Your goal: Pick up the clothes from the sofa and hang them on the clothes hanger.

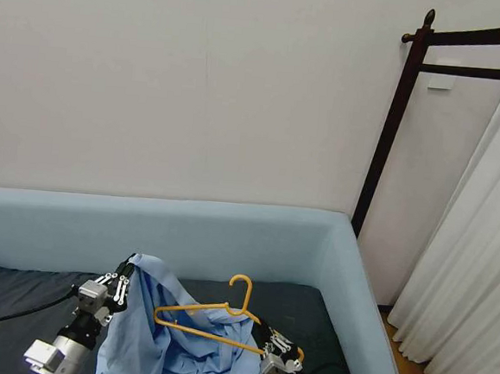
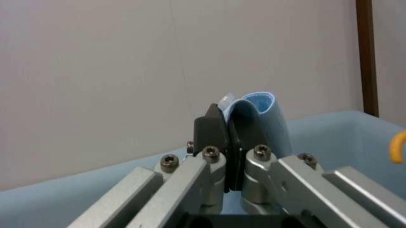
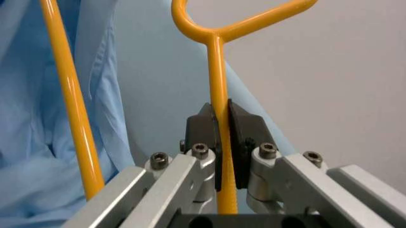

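Head view: the shirt [image 1: 144, 339] is held over the sofa [image 1: 229, 237], an edge clamped in the left gripper [image 1: 120, 282]; the hanger [image 1: 193, 308], lying left-right, is clamped at its right end by the right gripper [image 1: 274, 343]. The rack [image 1: 393, 120] is seen far right, nearer the right arm.

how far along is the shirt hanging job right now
Done: the left gripper is shut on the blue shirt and the right gripper on the yellow hanger. In hand: both are held above the sofa, shirt bunched against the hanger. Left: spreading the shirt onto the hanger; the dark wooden rack stands apart on the right.
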Motion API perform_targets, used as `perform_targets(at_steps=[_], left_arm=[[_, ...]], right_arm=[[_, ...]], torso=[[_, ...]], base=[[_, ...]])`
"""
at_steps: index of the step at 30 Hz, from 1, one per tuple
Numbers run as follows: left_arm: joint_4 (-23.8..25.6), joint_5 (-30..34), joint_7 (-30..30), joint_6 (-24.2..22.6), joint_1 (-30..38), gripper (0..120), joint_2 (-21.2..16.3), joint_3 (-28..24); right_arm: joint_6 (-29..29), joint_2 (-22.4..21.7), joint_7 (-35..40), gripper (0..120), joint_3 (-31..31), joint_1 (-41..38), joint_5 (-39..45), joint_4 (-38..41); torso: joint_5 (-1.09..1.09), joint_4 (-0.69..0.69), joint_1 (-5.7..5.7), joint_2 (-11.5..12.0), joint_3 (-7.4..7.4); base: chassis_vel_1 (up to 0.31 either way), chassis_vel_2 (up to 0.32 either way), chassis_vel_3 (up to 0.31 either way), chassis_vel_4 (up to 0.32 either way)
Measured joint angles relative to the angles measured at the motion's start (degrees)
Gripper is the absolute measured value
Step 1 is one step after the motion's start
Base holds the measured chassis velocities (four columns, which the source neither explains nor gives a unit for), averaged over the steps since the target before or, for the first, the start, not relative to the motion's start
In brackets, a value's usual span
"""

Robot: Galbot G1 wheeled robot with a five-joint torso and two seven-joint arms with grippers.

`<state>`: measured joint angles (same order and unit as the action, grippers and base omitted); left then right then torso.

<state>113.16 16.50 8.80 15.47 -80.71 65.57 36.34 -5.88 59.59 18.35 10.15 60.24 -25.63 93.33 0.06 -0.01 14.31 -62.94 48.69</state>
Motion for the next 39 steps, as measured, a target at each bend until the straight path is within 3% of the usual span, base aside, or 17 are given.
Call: perform_targets(at_steps=[8,16,33,39], left_arm=[[0.4,-2.4,0.1,1.4,-0.9,0,2.5,-5.2],[-2.3,-6.1,1.9,4.2,-1.4,0,5.1,-9.8],[-6.7,-8.7,9.9,10.0,-4.3,0,6.4,-11.9],[-8.8,-9.0,9.8,11.3,-3.9,0,6.5,-11.6]], right_arm=[[1.4,1.6,3.3,3,5.1,-2.9,7.1,0.5],[0.2,1.9,1.7,3,7.7,-3.2,11.6,3.8],[2.6,3.0,5.0,3,6.3,-5.1,18.8,7.5],[3.0,2.7,5.1,3,4.4,-5.0,19.2,9.1]], torso=[[0.00,0.00,0.00,0.0,0.00],[0.00,-0.01,0.00,0.0,0.00],[0.00,0.00,0.00,0.0,0.00],[0.00,0.00,0.00,0.0,0.00]], base=[[0.000,0.000,0.000,0.000],[0.000,0.000,0.000,0.000],[0.000,0.000,0.000,0.000],[0.000,0.000,0.000,0.000]])
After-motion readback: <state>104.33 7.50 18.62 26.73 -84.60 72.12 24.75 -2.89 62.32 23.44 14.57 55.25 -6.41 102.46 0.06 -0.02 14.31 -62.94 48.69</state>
